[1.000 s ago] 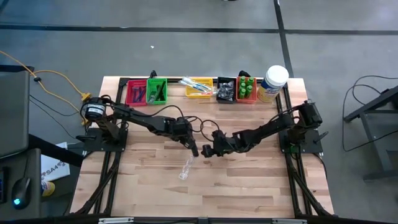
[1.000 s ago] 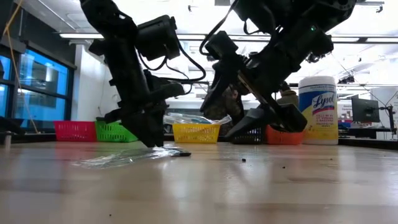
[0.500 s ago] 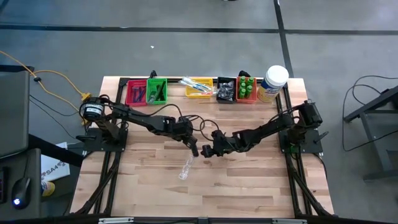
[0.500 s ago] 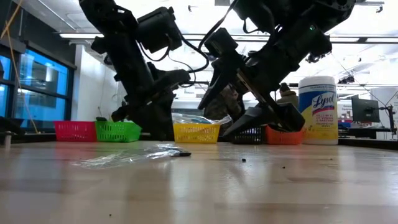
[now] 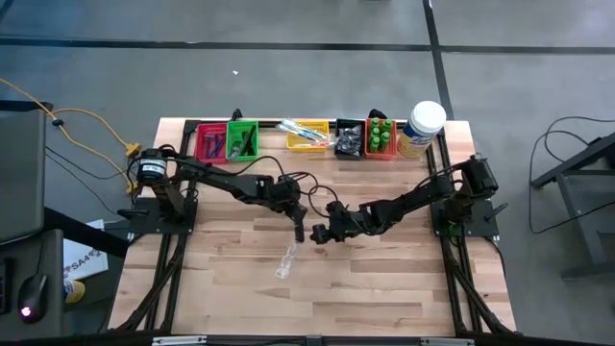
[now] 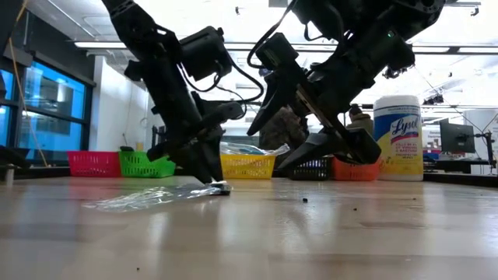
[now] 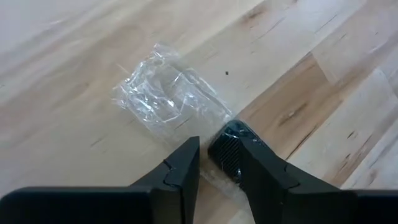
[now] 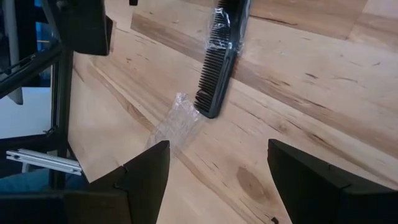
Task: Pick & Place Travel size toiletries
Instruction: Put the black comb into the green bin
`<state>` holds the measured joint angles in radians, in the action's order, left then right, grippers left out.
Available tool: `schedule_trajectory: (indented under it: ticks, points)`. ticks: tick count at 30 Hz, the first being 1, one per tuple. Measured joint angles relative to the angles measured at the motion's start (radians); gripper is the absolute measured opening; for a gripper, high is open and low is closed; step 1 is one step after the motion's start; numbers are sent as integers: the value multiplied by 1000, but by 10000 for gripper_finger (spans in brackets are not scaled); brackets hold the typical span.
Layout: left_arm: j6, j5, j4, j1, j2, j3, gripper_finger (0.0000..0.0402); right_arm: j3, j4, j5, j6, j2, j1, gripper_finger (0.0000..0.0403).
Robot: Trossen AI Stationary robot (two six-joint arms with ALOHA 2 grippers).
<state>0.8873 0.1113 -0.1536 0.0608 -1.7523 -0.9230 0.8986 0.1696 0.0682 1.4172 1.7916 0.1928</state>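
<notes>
step: picking phase, left arm is reaching to take the wrapped black comb point(image 8: 222, 59) off the table point(image 5: 404, 279)
left gripper point(image 7: 208, 163): sitting over the table's middle, fingers narrowed onto the comb's dark end; looks like it is not gripping that end yet, comb is lying flat on the table
comb location: mid-table, well apart from the bins; its clear wrapper point(image 5: 286, 259) is trailing loose on the wood toward the front edge
right gripper point(image 8: 214, 180): hovering just beside the left one, fingers spread wide, holding nothing, pointing at the comb
bins: coloured mesh bins point(image 5: 240, 141) are lining the back edge, some already holding toiletries; white jar point(image 5: 421, 128) is standing at the row's right end
progress guess: nothing in hand yet, drop-off not yet done
next move needs: gripping the comb, lifting clear so the wrapper is not dragging, carrying back to the bin row, releasing over the matching bin
risk: fingers are over the very end only, comb could be pivoting or slipping inside the slick wrapper
</notes>
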Motion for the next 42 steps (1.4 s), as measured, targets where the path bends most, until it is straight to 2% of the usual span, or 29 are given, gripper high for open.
schedule_trajectory:
  ticks: [9, 21, 27, 30, 35, 42]
  points:
    - [-1, -28, 47, -2, 3, 0, 108, 0, 0, 0, 0, 0, 0, 258]
    - [-27, -8, 24, -2, -4, 0, 108, 0, 0, 1, 1, 0, 0, 258]
    - [-27, 15, 28, -2, -16, 0, 108, 0, 15, 7, 57, 0, 11, 258]
    - [-27, 18, 43, -2, -35, -2, 108, 0, 14, 48, 88, 0, 21, 258]
    - [-27, 6, 50, -2, -55, -2, 108, 1, 44, 144, 82, 28, 23, 258]
    - [-53, -2, 40, -2, -57, -2, 108, 38, 159, 129, 74, 143, 30, 258]
